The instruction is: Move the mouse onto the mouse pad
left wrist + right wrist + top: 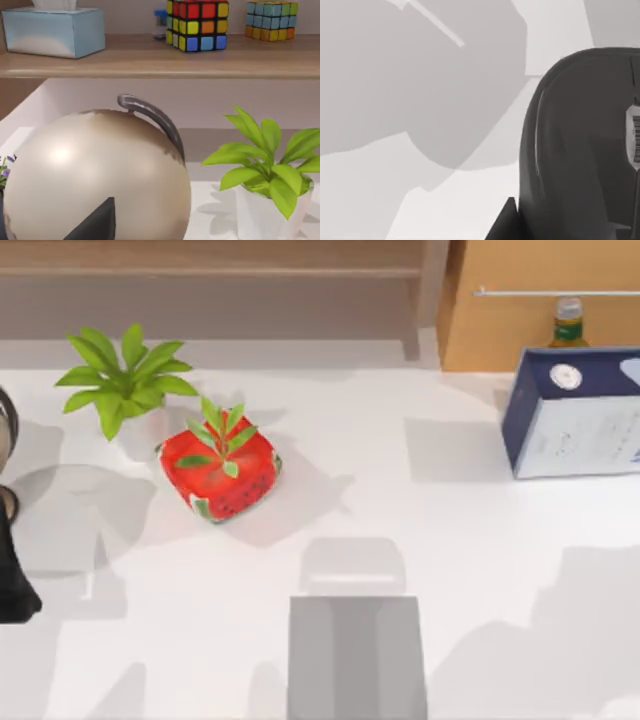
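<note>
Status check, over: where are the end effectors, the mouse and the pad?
Mouse dark, close under right wrist camera. Mouse pad bare, front centre of table. Red strawberry pot sits behind-left of pad, apart from it.

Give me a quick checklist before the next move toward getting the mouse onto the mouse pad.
1. Plain mid-grey rectangular mouse pad at the top view's bottom middle, nothing on it: ok.
2. Dark grey rounded mouse close by the right gripper: ok.
3. Its hold on the mouse: cannot tell.
4. Red strawberry-shaped pot apart from the pad: ok.
5. Idle left gripper by the beige globe: ok.
</note>
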Action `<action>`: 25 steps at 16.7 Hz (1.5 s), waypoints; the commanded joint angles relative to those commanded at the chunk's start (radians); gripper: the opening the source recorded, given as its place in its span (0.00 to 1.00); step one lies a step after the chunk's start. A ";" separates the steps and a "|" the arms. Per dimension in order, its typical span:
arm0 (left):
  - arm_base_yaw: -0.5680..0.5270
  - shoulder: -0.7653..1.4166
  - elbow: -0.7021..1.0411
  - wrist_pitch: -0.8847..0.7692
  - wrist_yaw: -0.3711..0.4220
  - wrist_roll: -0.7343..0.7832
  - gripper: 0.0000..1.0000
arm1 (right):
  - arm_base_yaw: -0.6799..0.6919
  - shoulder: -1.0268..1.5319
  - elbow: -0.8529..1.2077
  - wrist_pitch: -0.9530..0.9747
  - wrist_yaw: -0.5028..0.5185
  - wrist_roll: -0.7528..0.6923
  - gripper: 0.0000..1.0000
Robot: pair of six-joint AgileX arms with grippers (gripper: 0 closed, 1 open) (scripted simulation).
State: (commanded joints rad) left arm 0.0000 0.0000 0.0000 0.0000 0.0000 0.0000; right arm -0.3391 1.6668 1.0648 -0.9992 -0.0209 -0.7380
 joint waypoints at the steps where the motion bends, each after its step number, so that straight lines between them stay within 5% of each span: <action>1: 0.000 0.000 0.000 0.000 0.000 0.000 1.00 | 0.007 -0.010 0.024 -0.032 -0.002 0.003 0.00; 14: 0.000 0.000 0.000 0.000 0.000 0.000 1.00 | 0.069 -0.030 0.134 -0.138 0.010 0.129 0.00; 25: 0.000 0.000 0.000 0.000 0.000 0.000 1.00 | 0.873 0.122 0.362 -0.083 -0.049 0.918 0.00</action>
State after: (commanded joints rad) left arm 0.0000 0.0000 0.0000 0.0000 0.0000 0.0000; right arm 0.5336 1.7890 1.4269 -1.0822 -0.0697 0.1804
